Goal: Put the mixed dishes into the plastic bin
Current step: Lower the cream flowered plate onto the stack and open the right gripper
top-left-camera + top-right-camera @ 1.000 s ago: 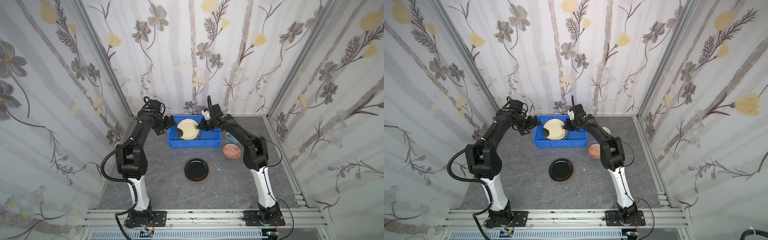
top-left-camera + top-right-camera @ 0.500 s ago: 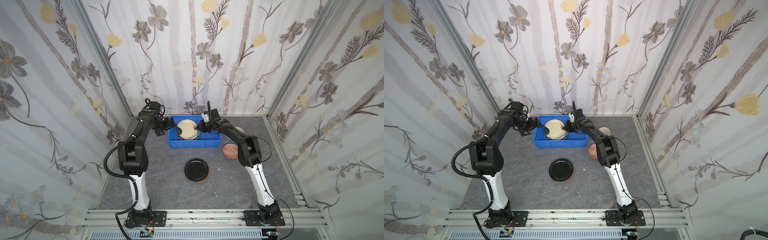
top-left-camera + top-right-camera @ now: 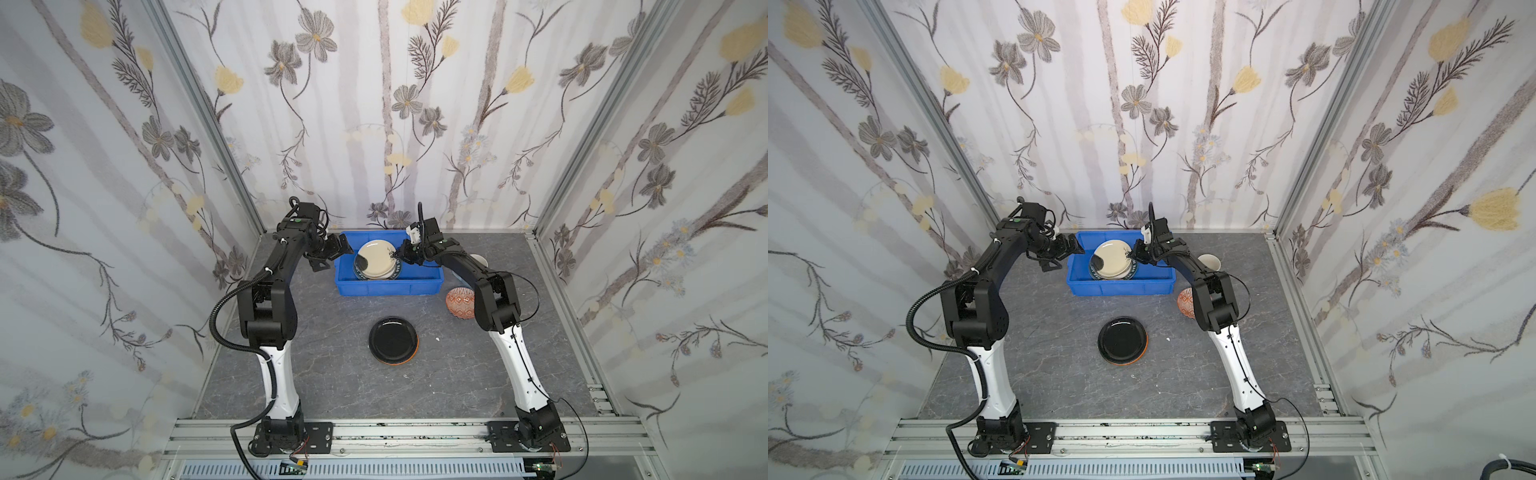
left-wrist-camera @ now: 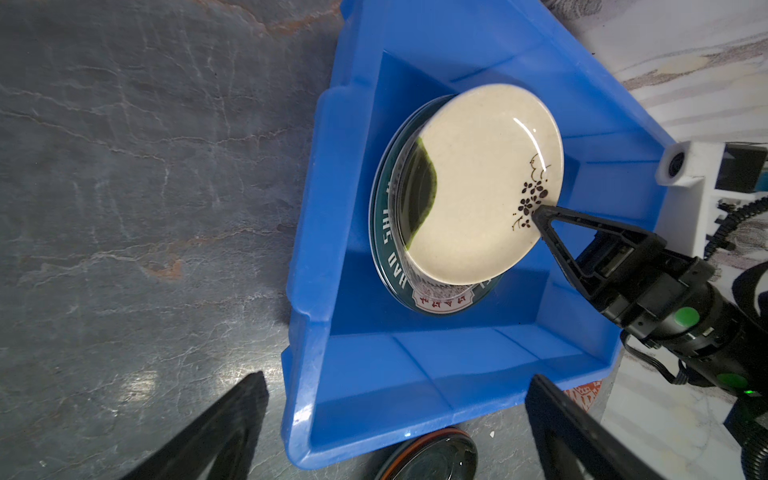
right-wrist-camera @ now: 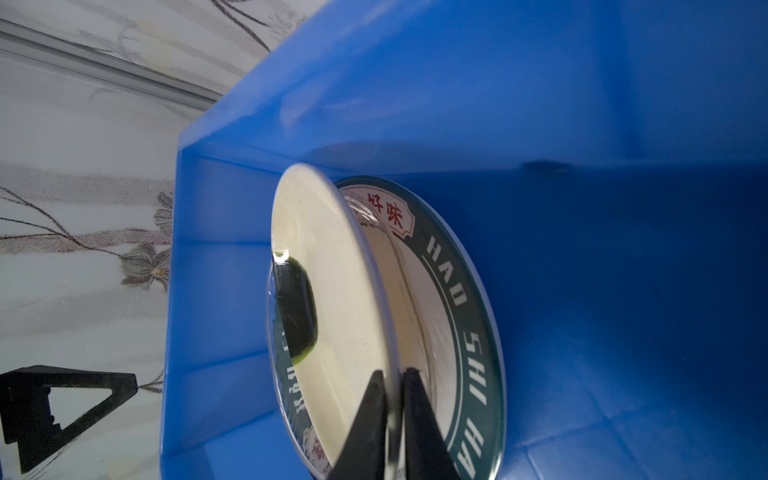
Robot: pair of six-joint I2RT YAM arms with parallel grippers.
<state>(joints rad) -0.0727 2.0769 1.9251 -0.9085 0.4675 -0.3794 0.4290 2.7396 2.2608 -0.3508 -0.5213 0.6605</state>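
Note:
The blue plastic bin stands at the back of the table. Inside it a teal patterned plate lies flat with a clear glass plate on it. The cream plate with a black sprig leans tilted on that stack. My right gripper is shut on the cream plate's rim, one finger on each face. My left gripper hangs open at the bin's left end, holding nothing.
A black plate with an orange edge lies on the grey table in front of the bin. An orange-patterned bowl and a pale mug sit right of the bin, partly behind the right arm.
My right gripper has shifted slightly over the bin with the cream plate, which now rests lower on the stack. The left gripper has barely moved and stays open.

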